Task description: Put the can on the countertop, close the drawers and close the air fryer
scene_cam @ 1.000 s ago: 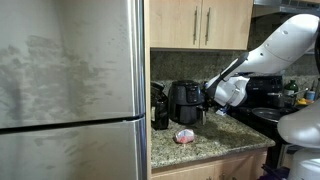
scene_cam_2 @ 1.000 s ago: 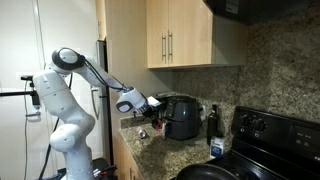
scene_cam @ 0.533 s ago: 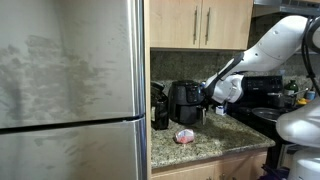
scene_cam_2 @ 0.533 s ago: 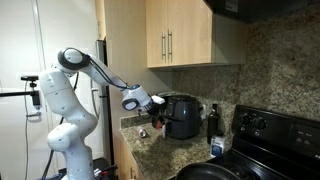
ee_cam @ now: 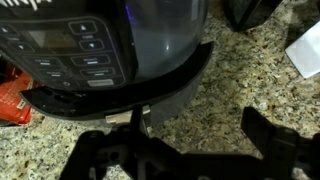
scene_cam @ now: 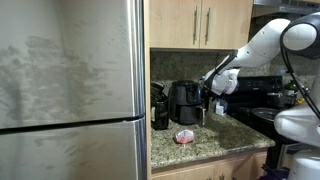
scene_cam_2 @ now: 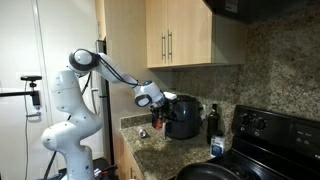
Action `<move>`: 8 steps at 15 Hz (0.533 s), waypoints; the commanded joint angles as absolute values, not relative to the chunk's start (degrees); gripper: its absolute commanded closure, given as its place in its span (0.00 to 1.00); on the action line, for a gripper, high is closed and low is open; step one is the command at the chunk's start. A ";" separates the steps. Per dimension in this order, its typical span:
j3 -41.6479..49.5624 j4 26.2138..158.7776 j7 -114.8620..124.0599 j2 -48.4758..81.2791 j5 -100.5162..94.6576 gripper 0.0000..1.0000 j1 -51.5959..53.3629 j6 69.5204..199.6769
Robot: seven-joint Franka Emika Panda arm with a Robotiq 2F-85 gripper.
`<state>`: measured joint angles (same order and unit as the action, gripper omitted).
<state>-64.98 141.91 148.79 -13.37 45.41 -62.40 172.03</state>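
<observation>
The glossy black air fryer [scene_cam: 185, 102] [scene_cam_2: 183, 116] stands at the back of the speckled countertop [scene_cam: 215, 145] [scene_cam_2: 160, 155]. The wrist view looks down on the air fryer's [ee_cam: 95, 45] control panel; a lower rim juts out beyond its rounded body. My gripper [scene_cam: 212, 93] [scene_cam_2: 160, 98] [ee_cam: 195, 150] hovers right beside the air fryer, open, with only granite between its dark fingers [ee_cam: 272, 135]. The small pinkish can [scene_cam: 185, 136] [scene_cam_2: 142, 132] sits on the countertop in front of the air fryer, well apart from the gripper. The pale wooden cabinets [scene_cam: 200, 22] [scene_cam_2: 175, 40] overhead look shut.
A stainless fridge [scene_cam: 70, 90] fills one side, and a black stove [scene_cam_2: 260, 140] lies at the other. A dark bottle [scene_cam_2: 212, 120] and a smaller dark appliance [scene_cam: 159, 108] flank the air fryer. An orange-red pack [ee_cam: 12, 100] and a white object [ee_cam: 305, 50] lie on the granite.
My gripper has risen and moved in toward the air fryer's side, staying open. The can and the air fryer have not moved.
</observation>
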 commanded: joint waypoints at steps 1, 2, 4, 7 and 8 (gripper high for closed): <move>-58.56 144.66 142.05 -14.43 52.94 0.00 -53.53 169.09; -56.27 145.82 138.81 -15.38 56.28 0.00 -50.23 166.95; -52.92 147.97 132.18 -17.70 61.81 0.00 -45.19 161.00; -41.70 149.04 139.28 -13.14 52.44 0.00 -33.48 165.20; -39.63 149.96 139.50 -13.43 51.99 0.00 -31.08 165.08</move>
<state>-47.91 149.28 136.39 -15.70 56.79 -39.44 162.57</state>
